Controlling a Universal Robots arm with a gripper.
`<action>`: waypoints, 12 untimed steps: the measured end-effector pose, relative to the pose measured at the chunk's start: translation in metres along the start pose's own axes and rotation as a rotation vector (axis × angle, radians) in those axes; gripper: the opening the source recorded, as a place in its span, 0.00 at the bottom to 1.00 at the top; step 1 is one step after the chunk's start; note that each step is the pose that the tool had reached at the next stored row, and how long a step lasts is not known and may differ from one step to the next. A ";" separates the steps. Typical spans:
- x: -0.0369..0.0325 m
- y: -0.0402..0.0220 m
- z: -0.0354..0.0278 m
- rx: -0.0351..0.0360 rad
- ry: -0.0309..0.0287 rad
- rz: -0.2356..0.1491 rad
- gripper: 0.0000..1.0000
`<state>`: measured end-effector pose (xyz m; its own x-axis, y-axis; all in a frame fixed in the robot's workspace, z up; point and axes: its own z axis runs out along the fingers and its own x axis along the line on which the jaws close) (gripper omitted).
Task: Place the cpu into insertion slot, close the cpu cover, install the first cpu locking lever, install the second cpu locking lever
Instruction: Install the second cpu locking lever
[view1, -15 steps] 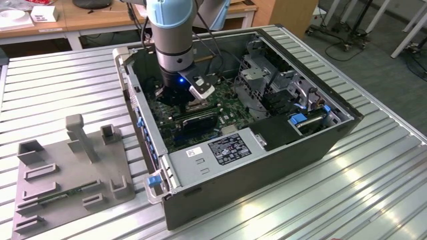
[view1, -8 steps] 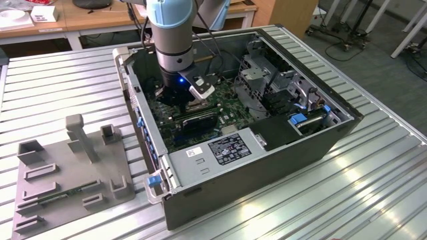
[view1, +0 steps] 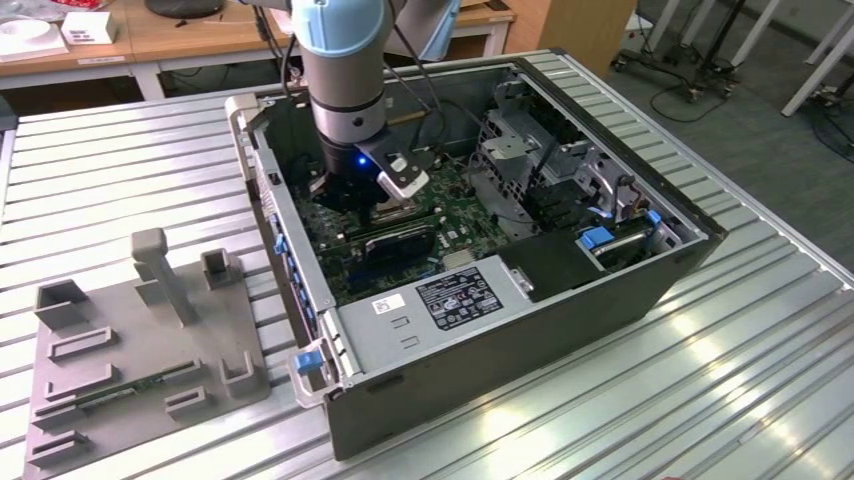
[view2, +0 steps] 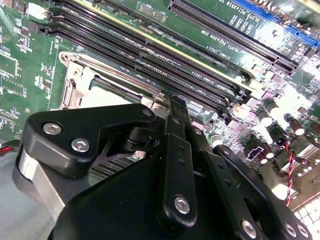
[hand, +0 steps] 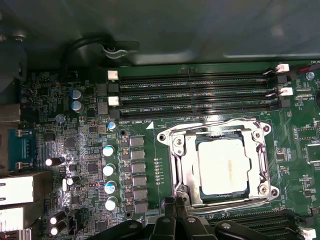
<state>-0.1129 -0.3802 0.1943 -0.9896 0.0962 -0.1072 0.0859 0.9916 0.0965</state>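
Black gripper (view2: 173, 112) links loom closest in both wrist views, the tip down at the edge of the insertion slot (hand: 220, 195). The gripper is shut on nothing, but I cannot tell whether it touches the metal there.

The cpu (hand: 222, 170) lies flat in the slot, its pale metal top facing up. The cpu cover (hand: 260, 150) is folded down around it, its cut-out framing the chip, with screws at the corners.

Small white print runs along the green motherboard (hand: 295, 150) beside the long black memory slots (hand: 195, 92), and a white-and-black label (view1: 454, 295) sits on the grey power supply box in the exterior view.

Of the two wrist cameras, the first shows the whole socket from above, along with a column of silver-topped capacitors (hand: 108, 170). The second wrist view looks low across the board, with a corner of the chip and frame showing behind the gripper.

In the exterior view the arm reaches down into an open computer case (view1: 641, 290) lying on a ribbed metal table (view1: 134, 170). A grey holder (view1: 147, 340) sits well apart, toward the exterior view's left.
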 end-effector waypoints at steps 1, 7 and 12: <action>0.0001 0.0000 0.0000 -0.0001 -0.0003 0.000 0.11; 0.0012 -0.0001 -0.0001 -0.0002 -0.0018 0.000 0.11; 0.0019 -0.0002 -0.0002 -0.0001 -0.0021 0.000 0.11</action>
<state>-0.1148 -0.3802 0.1944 -0.9893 0.0962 -0.1094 0.0858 0.9916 0.0966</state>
